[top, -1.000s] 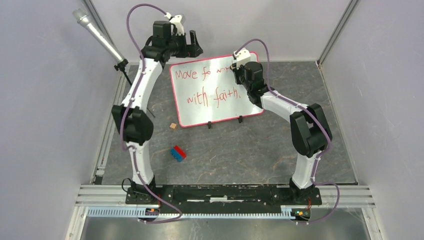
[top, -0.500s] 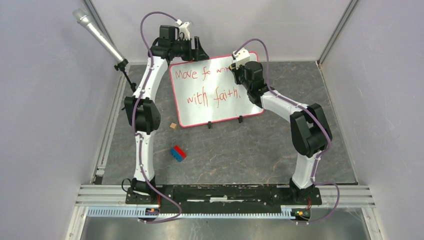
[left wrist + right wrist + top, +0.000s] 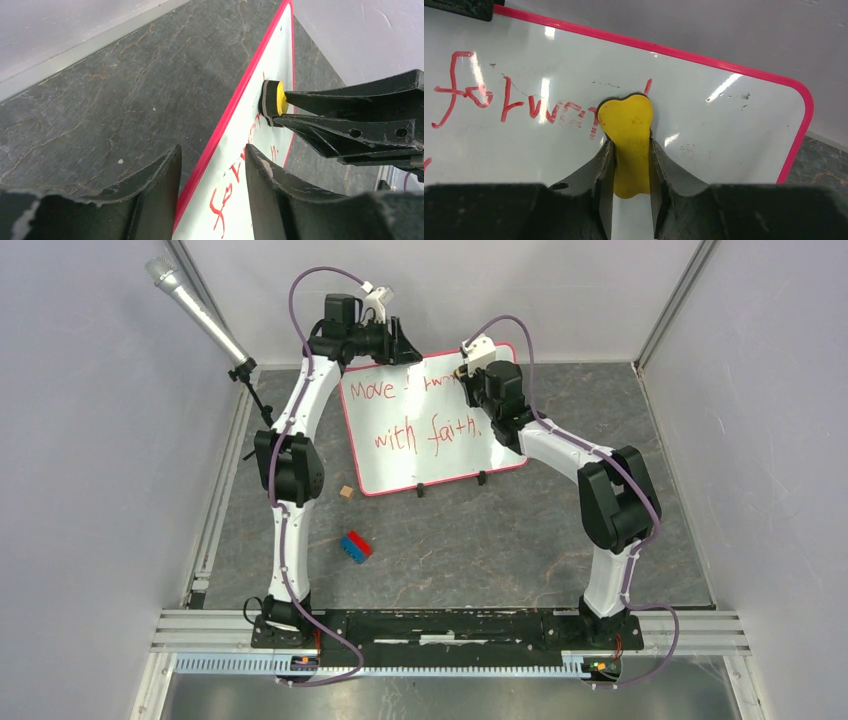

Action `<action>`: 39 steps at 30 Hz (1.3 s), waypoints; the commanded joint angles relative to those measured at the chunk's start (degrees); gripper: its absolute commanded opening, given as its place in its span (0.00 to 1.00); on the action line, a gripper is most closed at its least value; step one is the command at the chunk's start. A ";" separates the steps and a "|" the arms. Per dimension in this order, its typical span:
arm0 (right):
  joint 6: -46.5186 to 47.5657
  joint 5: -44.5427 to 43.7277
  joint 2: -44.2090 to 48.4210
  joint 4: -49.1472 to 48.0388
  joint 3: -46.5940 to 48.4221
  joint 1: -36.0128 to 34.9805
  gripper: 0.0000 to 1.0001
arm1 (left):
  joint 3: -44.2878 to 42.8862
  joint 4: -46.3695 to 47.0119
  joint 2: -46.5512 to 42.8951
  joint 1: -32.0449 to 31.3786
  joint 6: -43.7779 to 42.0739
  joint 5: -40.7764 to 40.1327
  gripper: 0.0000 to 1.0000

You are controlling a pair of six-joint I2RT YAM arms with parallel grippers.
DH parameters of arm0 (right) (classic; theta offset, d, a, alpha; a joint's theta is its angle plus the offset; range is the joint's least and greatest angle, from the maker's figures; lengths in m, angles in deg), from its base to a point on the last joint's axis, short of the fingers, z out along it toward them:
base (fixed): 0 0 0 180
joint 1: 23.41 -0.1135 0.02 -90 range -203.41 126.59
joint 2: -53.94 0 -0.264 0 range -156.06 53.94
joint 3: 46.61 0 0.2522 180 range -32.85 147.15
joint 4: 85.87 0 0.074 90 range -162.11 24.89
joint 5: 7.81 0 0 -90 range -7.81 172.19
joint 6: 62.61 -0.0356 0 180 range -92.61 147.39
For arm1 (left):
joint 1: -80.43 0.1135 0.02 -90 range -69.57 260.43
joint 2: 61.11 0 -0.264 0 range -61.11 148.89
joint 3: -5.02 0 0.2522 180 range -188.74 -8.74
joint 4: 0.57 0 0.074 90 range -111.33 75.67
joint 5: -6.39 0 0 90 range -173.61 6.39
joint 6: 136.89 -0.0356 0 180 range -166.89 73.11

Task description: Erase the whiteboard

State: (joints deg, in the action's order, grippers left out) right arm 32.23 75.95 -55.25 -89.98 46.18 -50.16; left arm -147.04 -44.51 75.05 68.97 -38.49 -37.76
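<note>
Only wrist views tell — right tool (image 3: pixel 630 145) clamps eraser (image 3: pixel 625 117), left tool (image 3: pixel 212 150) straddles whiteboard (image 3: pixel 277 50), grip unclear.

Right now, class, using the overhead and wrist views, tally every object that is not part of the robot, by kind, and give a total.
whiteboard: 1
yellow eraser: 1
red-and-blue brick: 1
small tan block: 1
microphone: 1
Total: 5
</note>
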 commanded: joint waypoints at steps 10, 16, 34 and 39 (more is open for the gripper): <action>0.44 1.69 -2.05 0.01 4.44 -2.82 0.29 | 0.05 1.50 0.37 -0.86 -2.47 8.81 0.45; 0.52 1.27 -3.25 0.02 6.25 -5.17 0.29 | -0.12 -0.35 0.89 -1.27 -5.05 8.46 0.40; -4.74 -6.04 -4.91 2.07 8.31 -3.34 0.25 | -0.91 -5.15 0.99 -2.60 -10.96 6.28 0.35; -6.61 -5.24 -3.85 2.32 6.41 0.97 0.25 | -0.83 -5.19 0.92 -2.61 -10.95 5.93 0.36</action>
State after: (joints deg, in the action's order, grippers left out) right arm 27.48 74.21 -60.32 -88.97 54.22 -54.13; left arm -146.80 -43.52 75.25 68.62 -48.74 -35.75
